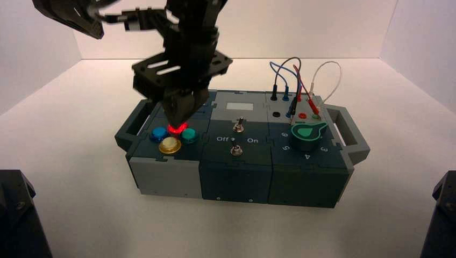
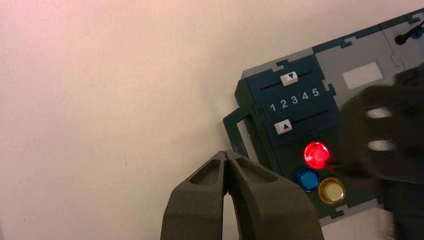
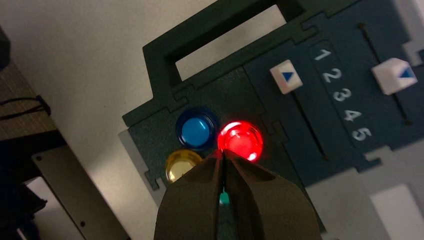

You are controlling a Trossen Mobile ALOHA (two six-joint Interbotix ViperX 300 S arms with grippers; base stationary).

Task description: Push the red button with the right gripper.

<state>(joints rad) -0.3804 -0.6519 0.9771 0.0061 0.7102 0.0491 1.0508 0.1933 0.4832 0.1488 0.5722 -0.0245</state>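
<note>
The red button (image 1: 176, 128) glows lit at the far side of the button cluster on the box's left end. My right gripper (image 1: 178, 119) points down at it, fingers shut. In the right wrist view its tips (image 3: 223, 154) meet at the edge of the red button (image 3: 241, 140). My left gripper (image 1: 98, 33) hangs high at the far left, away from the box. In the left wrist view it (image 2: 227, 154) is shut and empty over the bare table, with the red button (image 2: 316, 154) farther off beside the blurred right gripper (image 2: 385, 135).
Blue (image 1: 158, 133), yellow (image 1: 170, 144) and teal (image 1: 189, 135) buttons surround the red one. Two white sliders (image 3: 286, 76) lie beyond them. Two toggle switches (image 1: 236, 137) stand mid-box. A green knob (image 1: 307, 133) and plugged wires (image 1: 294, 88) are at the right end.
</note>
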